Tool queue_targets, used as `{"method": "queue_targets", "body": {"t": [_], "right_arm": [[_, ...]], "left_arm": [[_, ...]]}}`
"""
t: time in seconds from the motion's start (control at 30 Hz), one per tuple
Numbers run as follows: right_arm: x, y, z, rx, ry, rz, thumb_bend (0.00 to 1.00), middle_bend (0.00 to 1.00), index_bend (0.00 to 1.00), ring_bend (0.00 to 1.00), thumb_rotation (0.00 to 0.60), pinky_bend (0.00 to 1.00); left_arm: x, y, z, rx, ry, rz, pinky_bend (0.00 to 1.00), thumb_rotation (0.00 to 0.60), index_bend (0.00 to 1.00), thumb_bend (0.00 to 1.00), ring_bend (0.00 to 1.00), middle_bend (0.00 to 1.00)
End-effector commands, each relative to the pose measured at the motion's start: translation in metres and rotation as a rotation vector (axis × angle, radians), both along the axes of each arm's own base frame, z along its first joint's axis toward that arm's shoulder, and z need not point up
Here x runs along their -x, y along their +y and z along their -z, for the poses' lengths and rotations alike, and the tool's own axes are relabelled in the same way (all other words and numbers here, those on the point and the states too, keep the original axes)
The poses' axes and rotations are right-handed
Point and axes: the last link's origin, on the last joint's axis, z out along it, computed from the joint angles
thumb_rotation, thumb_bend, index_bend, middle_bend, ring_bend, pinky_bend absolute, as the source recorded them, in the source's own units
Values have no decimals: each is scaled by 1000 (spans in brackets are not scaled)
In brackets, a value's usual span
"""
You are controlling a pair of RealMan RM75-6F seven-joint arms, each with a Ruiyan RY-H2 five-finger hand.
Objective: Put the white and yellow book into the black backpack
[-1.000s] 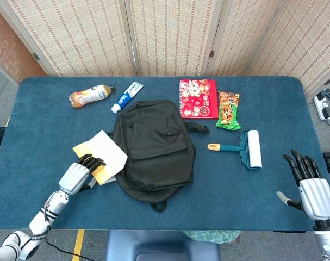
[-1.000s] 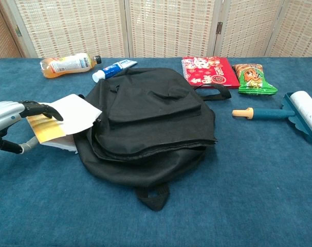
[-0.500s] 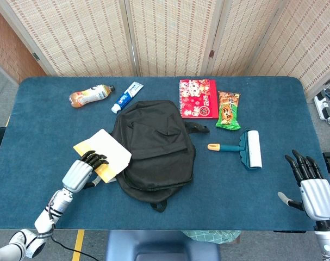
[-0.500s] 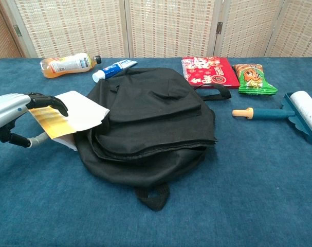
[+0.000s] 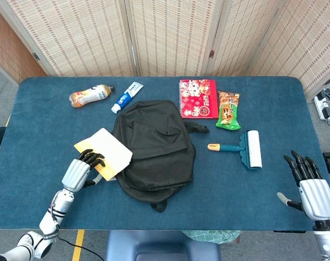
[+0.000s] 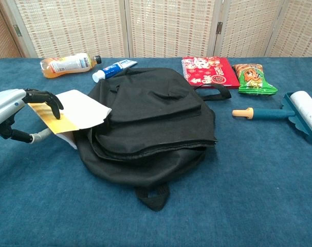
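The white and yellow book (image 5: 106,152) (image 6: 76,112) is held at its left end by my left hand (image 5: 80,168) (image 6: 19,110), fingers on top and thumb below. Its right edge pokes into the left side of the black backpack (image 5: 154,147) (image 6: 150,123), which lies flat in the middle of the table. My right hand (image 5: 311,187) hovers over the table's right front corner with its fingers spread and nothing in it; the chest view does not show it.
Along the far side lie an orange drink bottle (image 5: 89,95), a toothpaste tube (image 5: 126,97), a red notebook (image 5: 198,98) and a green snack bag (image 5: 228,110). A teal lint roller (image 5: 245,148) lies right of the backpack.
My left hand has lifted the book and pushed it to the right, so its edge now sits further into the backpack's side. The right hand stays put.
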Motion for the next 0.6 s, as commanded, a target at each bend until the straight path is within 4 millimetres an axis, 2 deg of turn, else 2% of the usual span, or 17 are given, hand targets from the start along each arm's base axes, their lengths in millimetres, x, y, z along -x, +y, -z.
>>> {"method": "queue_targets", "body": {"t": [0.03, 0.33, 0.6], "right_arm": [[0, 0, 0, 0, 0, 2, 134, 16, 0, 82, 600, 60], [1, 0, 0, 0, 0, 3, 134, 16, 0, 83, 600, 60], [-1, -2, 1, -3, -3, -5, 135, 15, 0, 83, 600, 61]], "left_arm": [[0, 0, 0, -8, -10, -1, 232, 600, 525, 404, 337, 382], [-3, 1, 5, -9, -43, -3, 249, 600, 612, 407, 367, 422], [-2, -2, -2, -43, -83, 19, 279, 600, 668, 491, 426, 491]]}}
